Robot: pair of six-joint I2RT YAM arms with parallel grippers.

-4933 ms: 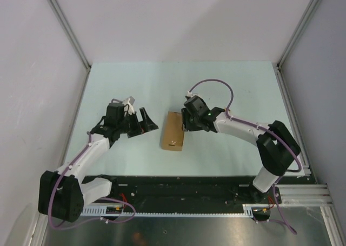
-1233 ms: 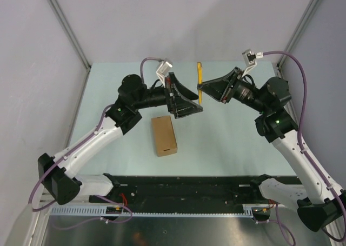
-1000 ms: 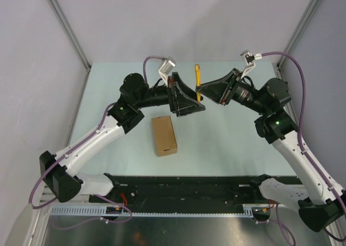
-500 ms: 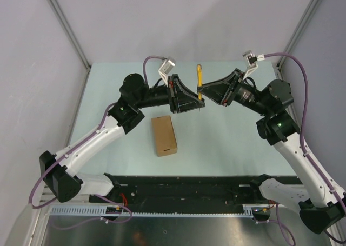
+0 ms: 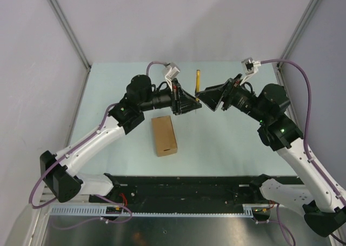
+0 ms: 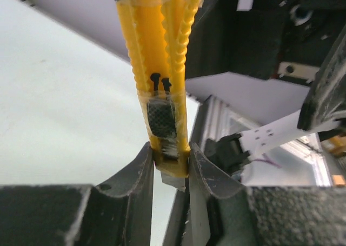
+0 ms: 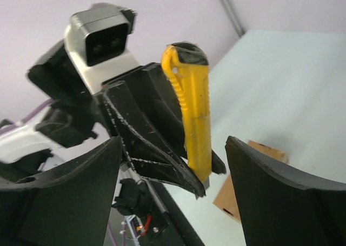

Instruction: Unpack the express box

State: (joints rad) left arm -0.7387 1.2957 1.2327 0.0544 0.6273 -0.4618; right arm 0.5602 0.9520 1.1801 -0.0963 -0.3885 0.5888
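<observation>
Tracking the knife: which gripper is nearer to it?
Left. The left gripper clamps the knife at its lower end; the right gripper is open around it, not touching.

Pale green table (image 5: 238, 143) between plain grey walls (image 5: 178, 19).

The top camera looks down from behind the 2 arm bases (image 5: 57, 184) over the whole table (image 5: 232, 143). The 2 wrist cameras face each other closely across the yellow knife (image 6: 165, 67), which all 3 views share; top and right wrist also share the express box (image 5: 164, 135).
</observation>
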